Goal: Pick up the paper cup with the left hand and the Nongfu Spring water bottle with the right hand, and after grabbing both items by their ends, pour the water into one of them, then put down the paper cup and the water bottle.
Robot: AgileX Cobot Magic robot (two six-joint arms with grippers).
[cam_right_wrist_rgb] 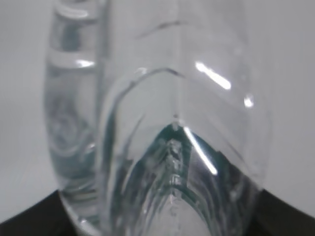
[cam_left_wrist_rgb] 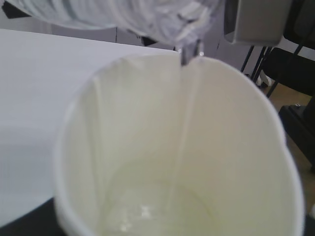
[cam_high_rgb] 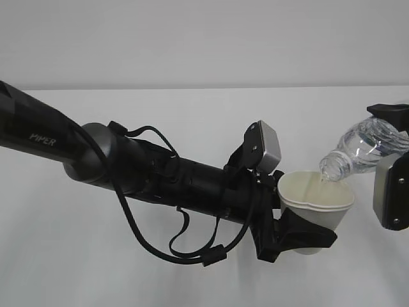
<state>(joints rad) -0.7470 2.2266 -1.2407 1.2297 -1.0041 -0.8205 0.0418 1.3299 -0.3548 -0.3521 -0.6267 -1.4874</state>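
The left hand [cam_high_rgb: 300,238], black and two-fingered, clasped the small white paper cup [cam_high_rgb: 315,204] above the white table [cam_high_rgb: 128,268]. The right hand [cam_high_rgb: 393,137] gripped the clear ribbed plastic water bottle [cam_high_rgb: 361,150], tilted with its neck over the cup's rim, a thin stream running inside.

The left arm [cam_high_rgb: 128,160] is a thick black tube with white "PIPER" letters near its far end and a smooth grey rounded joint. Loose black cables [cam_high_rgb: 185,246] hang in loops under it, with a small plug on them. A grey camera block [cam_high_rgb: 267,146] with rounded corners and small screws sits by the wrist. The left gripper [cam_high_rgb: 299,238] is black and angular. The right arm [cam_high_rgb: 391,192] shows a grey boxy block with screws and black parts.
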